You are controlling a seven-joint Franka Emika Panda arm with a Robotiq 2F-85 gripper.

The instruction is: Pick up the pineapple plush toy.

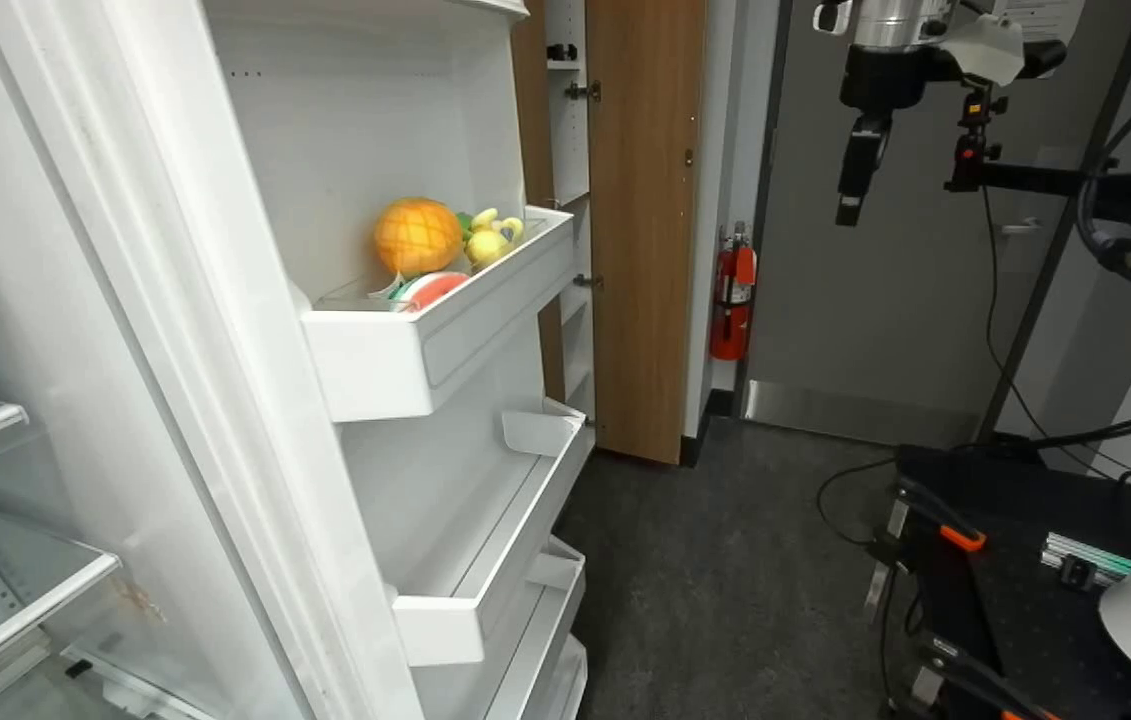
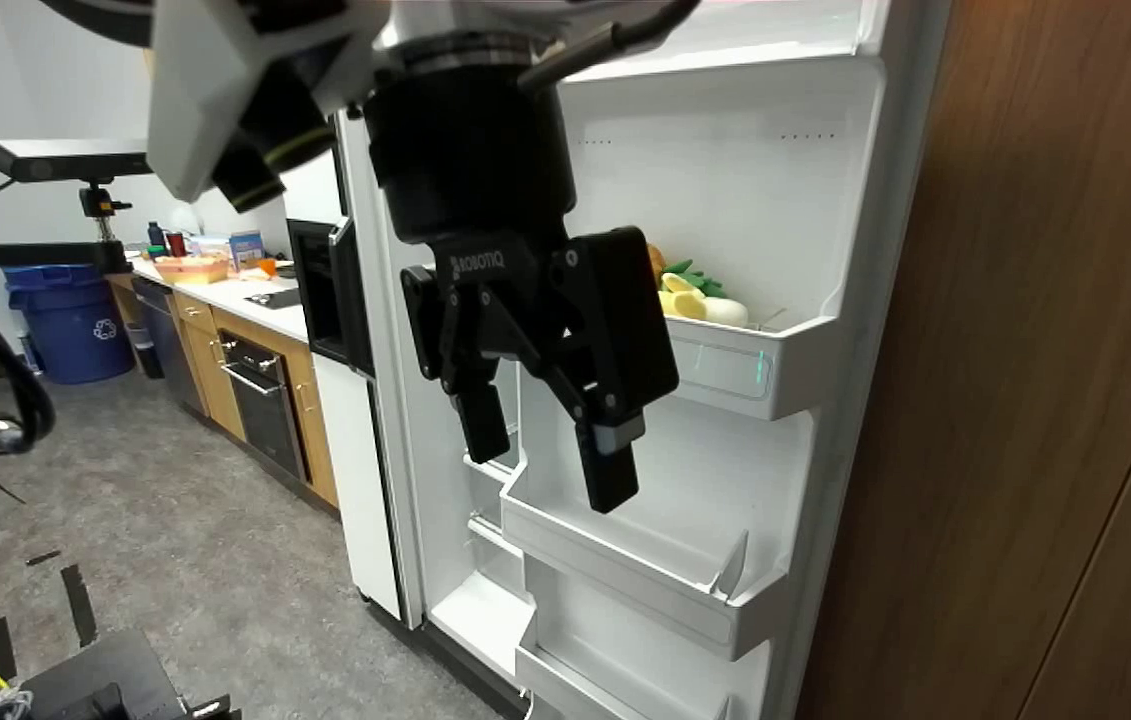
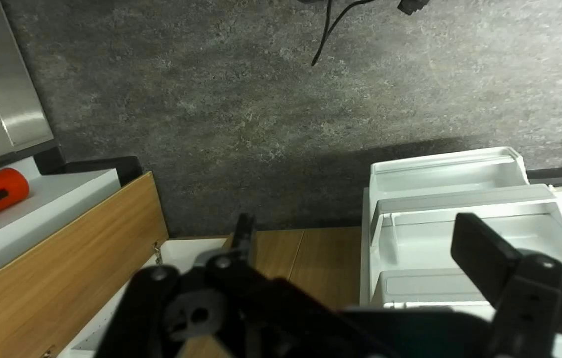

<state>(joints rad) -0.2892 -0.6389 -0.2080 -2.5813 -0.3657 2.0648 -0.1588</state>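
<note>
The pineapple plush toy (image 1: 418, 236) is rounded and orange-yellow with a grid pattern. It sits in the top bin (image 1: 365, 360) of the open white fridge door. In an exterior view only a small orange sliver of it (image 2: 657, 264) shows behind my gripper; it is out of the wrist view. My gripper (image 2: 549, 472) is open and empty, fingers pointing down. It hangs in the air in front of the door, well apart from the toy. It shows edge-on in an exterior view (image 1: 850, 212), and its spread fingers show in the wrist view (image 3: 355, 223).
Yellow fruit-like toys (image 1: 493, 242) and a red-and-white slice (image 1: 433, 290) share the top bin. Lower door bins (image 1: 495, 570) jut out below. A wooden cabinet door (image 1: 645, 230) stands beside the fridge door, with a fire extinguisher (image 1: 733, 300) further back.
</note>
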